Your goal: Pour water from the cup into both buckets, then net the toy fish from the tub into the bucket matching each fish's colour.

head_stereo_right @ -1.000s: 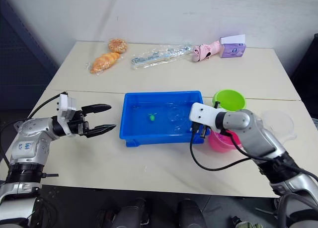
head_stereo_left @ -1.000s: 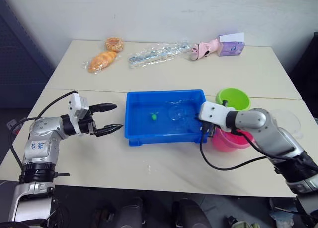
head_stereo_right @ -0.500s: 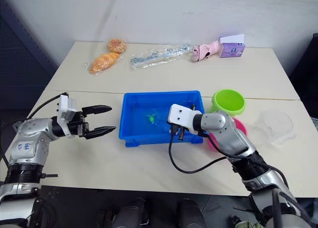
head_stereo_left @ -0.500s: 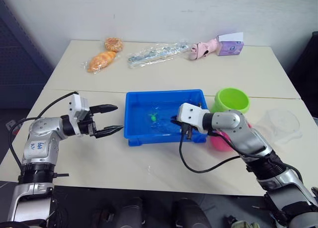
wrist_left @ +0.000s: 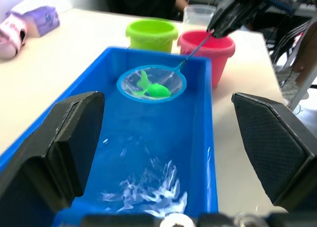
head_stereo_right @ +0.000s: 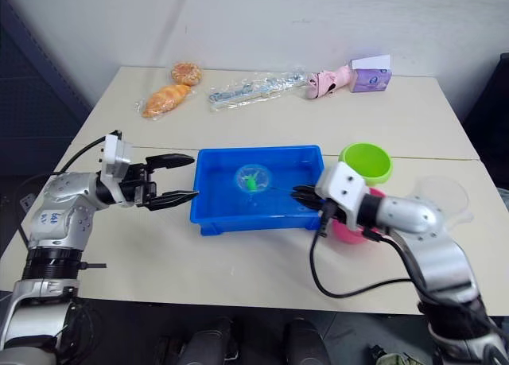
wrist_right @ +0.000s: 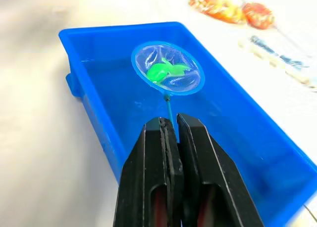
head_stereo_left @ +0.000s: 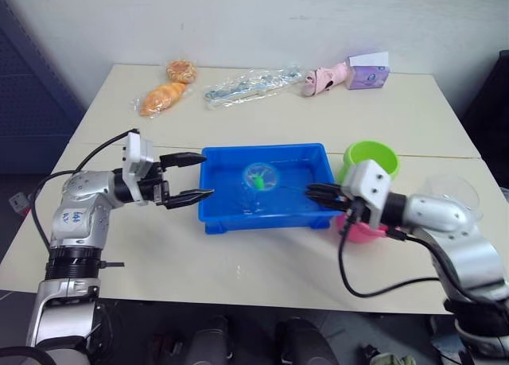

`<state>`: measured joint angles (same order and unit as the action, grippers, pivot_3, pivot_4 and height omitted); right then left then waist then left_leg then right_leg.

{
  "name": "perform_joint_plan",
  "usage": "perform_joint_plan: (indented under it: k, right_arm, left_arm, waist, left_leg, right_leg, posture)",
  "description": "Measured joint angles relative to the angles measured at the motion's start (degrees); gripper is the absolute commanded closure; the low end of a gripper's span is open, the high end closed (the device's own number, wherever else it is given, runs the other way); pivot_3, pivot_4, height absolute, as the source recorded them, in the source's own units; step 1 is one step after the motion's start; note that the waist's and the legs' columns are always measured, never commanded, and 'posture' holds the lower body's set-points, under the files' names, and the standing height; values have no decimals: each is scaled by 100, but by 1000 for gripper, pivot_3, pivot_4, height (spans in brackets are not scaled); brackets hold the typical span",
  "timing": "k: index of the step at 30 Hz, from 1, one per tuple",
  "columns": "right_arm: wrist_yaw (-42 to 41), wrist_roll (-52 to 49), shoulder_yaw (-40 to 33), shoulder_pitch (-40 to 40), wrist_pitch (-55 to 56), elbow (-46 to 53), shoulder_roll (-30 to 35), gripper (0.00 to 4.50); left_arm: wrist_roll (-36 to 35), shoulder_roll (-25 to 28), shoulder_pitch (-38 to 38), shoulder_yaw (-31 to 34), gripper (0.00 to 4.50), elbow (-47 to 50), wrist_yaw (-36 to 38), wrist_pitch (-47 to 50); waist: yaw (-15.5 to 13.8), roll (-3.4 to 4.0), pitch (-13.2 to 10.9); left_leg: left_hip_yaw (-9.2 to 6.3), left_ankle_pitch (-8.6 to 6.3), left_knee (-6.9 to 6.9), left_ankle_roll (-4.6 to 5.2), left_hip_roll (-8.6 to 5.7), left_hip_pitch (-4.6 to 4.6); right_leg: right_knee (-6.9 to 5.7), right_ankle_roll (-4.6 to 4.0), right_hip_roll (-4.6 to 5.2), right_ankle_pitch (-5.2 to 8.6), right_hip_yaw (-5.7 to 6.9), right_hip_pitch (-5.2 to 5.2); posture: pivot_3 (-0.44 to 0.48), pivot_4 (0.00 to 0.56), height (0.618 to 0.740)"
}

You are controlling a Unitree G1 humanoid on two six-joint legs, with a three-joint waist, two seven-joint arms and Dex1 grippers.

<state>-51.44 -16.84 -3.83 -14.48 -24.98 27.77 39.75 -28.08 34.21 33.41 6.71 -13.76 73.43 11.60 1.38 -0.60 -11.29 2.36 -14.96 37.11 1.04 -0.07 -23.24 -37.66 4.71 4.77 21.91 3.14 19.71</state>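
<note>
Left eye view: blue tub at mid tabletop. Net held over the tub's water, one green toy fish in its mesh. Right claw pinched on the net's handle at the tub's right end. Left claw just beside the tub's left wall, fingers spread, empty. Lime green bucket and pink bucket at the tub's right; clear cup further right.

Right eye view: pastries, plastic wrapper, pink toy and purple box along the far edge.

Left wrist view: fingers wide apart, tub between them.

Right wrist view: fingers closed together on the thin handle.
</note>
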Motion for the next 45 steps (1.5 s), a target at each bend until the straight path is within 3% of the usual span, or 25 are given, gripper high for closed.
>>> perform_joint_plan:
  k: [11, 18, 29, 38, 45]
  right_arm:
    - [334, -388, -1846, 1034, -5, 644, 445, 4500]
    - [339, -52, -2836, 1529, 557, -91, 864, 4500]
    - [1158, 2331, -2193, 1601, 3459, -2254, 1721, 4500]
    - [3161, 4534, -1681, 1530, 5705, -3535, 2456, 4500]
    - [4374, 5472, -1521, 1498, 6594, -3973, 2840, 4500]
  left_arm:
    - [-92, -755, 579, -488, 58, 248, -120, 437]
    - [-98, -1061, 675, -575, 58, 260, -236, 543]
    - [-97, -1150, 675, -620, 58, 449, -384, 603]
    - [-94, -1143, 674, -654, 58, 597, -467, 609]
    - [-93, -1169, 674, -678, 58, 603, -475, 603]
  waist:
    - [-19, -2, -1]
    - [-106, -3, -2]
    - [-131, -2, -2]
    - [-129, -2, -2]
    - [-125, -2, -2]
  left_leg:
    - [0, 3, 0, -4, 1, 4]
    - [2, 3, 0, -5, 2, 6]
    - [5, 6, 0, -9, 2, 6]
    - [7, 10, 0, -15, 2, 6]
    - [8, 12, -1, -20, 4, 7]
  right_leg:
    - [17, 0, -7, 0, -2, -5]
    - [23, 1, -11, 0, -3, -9]
    - [24, 2, -13, 1, -3, -8]
    - [24, 2, -14, 1, -6, -7]
    - [26, 2, -17, 1, -9, -7]
  posture:
    - [0, 150, 740]
    - [0, 150, 740]
    - [0, 150, 740]
    - [0, 150, 740]
    - [0, 150, 740]
